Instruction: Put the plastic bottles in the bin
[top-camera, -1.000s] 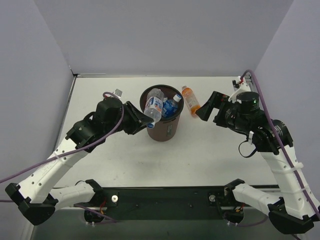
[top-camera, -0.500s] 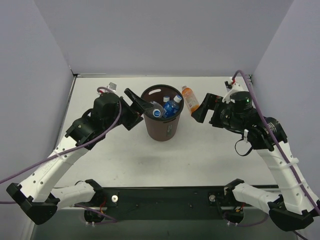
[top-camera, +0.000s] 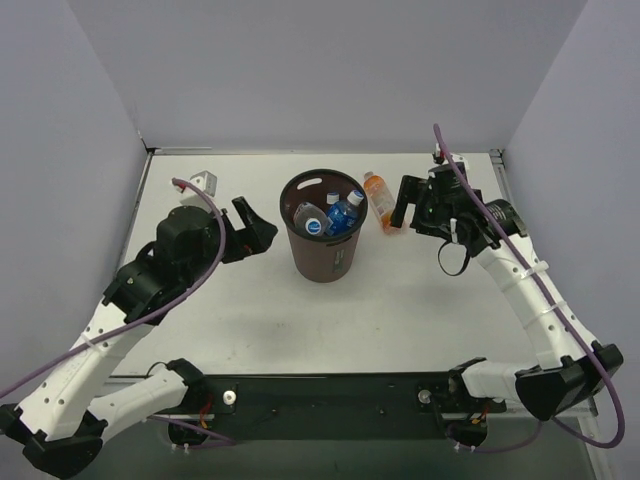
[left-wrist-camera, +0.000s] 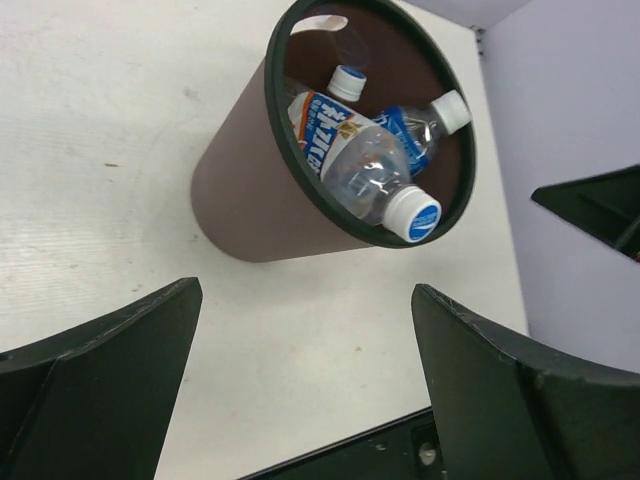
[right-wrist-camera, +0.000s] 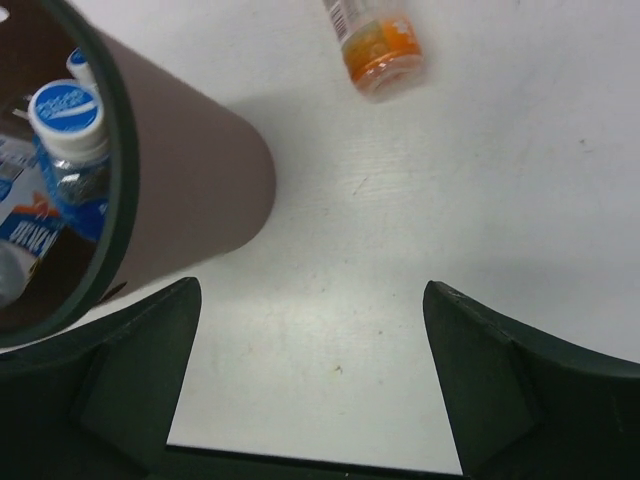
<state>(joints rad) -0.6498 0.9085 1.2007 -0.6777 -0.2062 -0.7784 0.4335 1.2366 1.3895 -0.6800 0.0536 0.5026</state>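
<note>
The dark brown bin (top-camera: 325, 262) stands mid-table with three clear plastic bottles inside: a whitish-label one (left-wrist-camera: 345, 150), a blue-label one (left-wrist-camera: 415, 128) and a third showing only its cap (left-wrist-camera: 346, 80). The orange bottle (top-camera: 379, 200) lies on the table just right of the bin; its base end shows in the right wrist view (right-wrist-camera: 375, 40). My left gripper (top-camera: 257, 226) is open and empty, left of the bin (left-wrist-camera: 235, 200), seen also in its wrist view (left-wrist-camera: 305, 290). My right gripper (top-camera: 398, 208) is open and empty right beside the orange bottle, with the bin wall (right-wrist-camera: 190, 170) to its left (right-wrist-camera: 312, 285).
A small grey-white block (top-camera: 204, 181) is part of my left arm, at its wrist. The side walls stand close on both sides. The table's dark front edge (left-wrist-camera: 350, 450) runs below the left fingers.
My left gripper opened, dropped the clear bottle into the bin and drew back to the left. My right gripper moved toward the back and now sits beside the orange bottle.
</note>
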